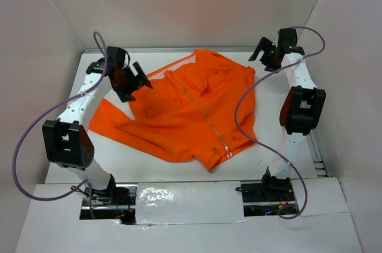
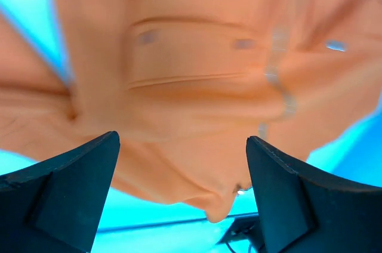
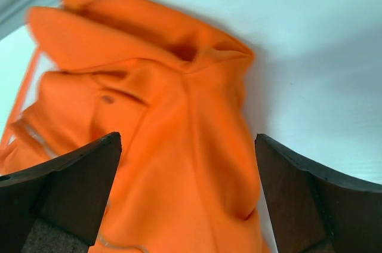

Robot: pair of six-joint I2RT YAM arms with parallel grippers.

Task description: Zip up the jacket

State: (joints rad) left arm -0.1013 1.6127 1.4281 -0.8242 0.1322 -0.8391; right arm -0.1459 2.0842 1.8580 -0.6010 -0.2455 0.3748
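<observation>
The orange jacket lies spread flat on the white table, its light zipper running down the front to the hem. My left gripper hangs open above the jacket's left side with nothing between its fingers. In the left wrist view the jacket and a chest pocket fill the frame beyond the open left gripper. My right gripper hovers open by the jacket's far right shoulder. In the right wrist view the jacket lies below the right gripper, untouched.
White walls enclose the table on three sides. Purple cables loop off both arms. A shiny plastic strip lies between the arm bases at the near edge. A metal rail runs along the table's right side.
</observation>
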